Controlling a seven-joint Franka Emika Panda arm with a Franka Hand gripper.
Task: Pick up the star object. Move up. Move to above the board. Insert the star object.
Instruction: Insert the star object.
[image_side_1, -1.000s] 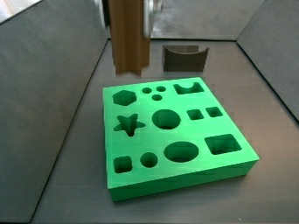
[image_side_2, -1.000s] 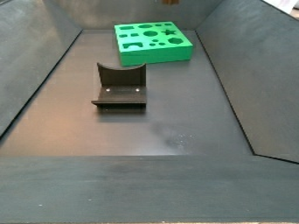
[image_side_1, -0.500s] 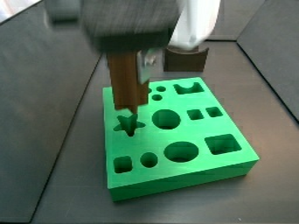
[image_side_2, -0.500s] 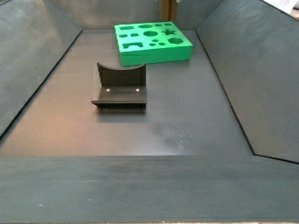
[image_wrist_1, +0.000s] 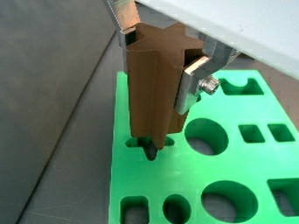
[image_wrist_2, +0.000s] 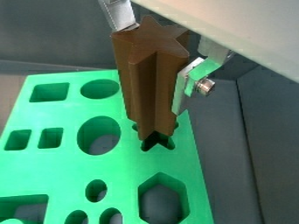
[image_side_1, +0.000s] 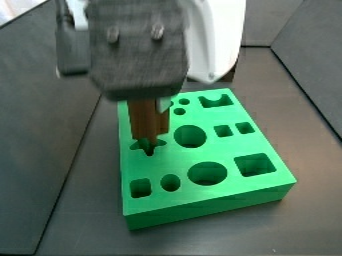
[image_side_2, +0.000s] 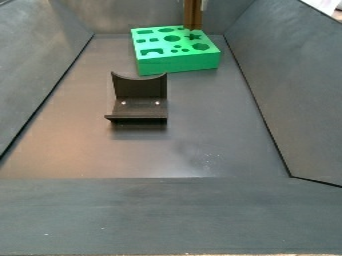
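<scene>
The board (image_side_1: 201, 150) is lying flat on the floor, cutouts facing up. Above it the gripper (image_side_1: 138, 45) is hanging low over the star hole, fingers (image_wrist_1: 195, 74) clamped on the peg (image_wrist_1: 156, 87), gripping it upright so its lobes are matching the cutout. The peg's tip is just above the star hole (image_wrist_2: 156, 143), insertion seemingly about to start.
</scene>
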